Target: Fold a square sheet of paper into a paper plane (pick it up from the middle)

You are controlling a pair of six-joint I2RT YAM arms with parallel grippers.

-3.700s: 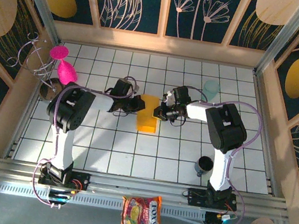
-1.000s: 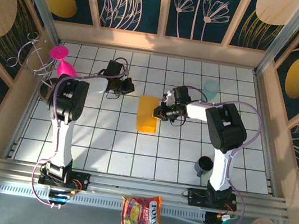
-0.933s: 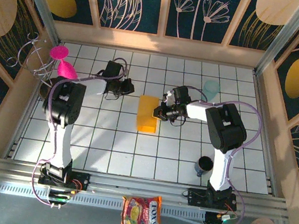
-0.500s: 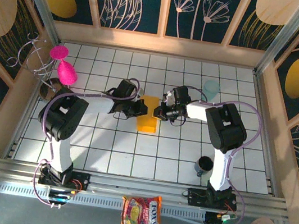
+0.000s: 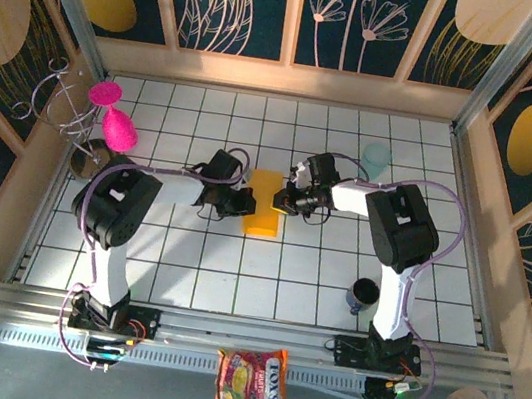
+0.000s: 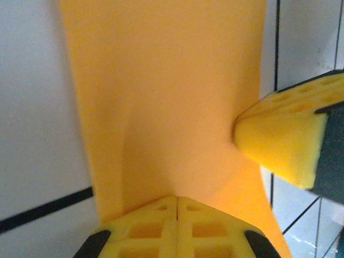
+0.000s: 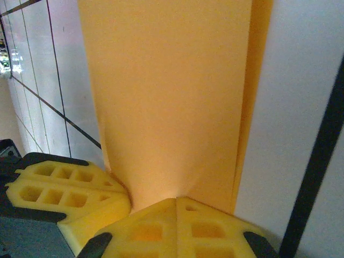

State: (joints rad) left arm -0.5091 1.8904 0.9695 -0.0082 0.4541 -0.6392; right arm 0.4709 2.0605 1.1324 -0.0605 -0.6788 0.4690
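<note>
And there it was, the sheet of paper, orange-yellow and folded down to a narrow oblong, sitting at the middle of the tiled table with its long side running away from the arm bases. The left gripper had come in from the left flank and the right gripper from the right, the two meeting almost nose to nose across the strip, the right one a touch farther up the table. Down on the left wrist camera, the left gripper had its yellow pads pressed flat together on the near edge of the paper, creases fanning out from the pinch, and a pad of the other arm pushed in from the right side. Over on the right wrist camera, same story: the right gripper was clamped tight on the paper's edge, a second layer peeking out along the right side of the fold, the left arm's finger sitting just beside at the lower left. Off the play, a dark cup stood near the right arm's base, a pale teal cup at the far right, and a snack packet lay below the rail.
</note>
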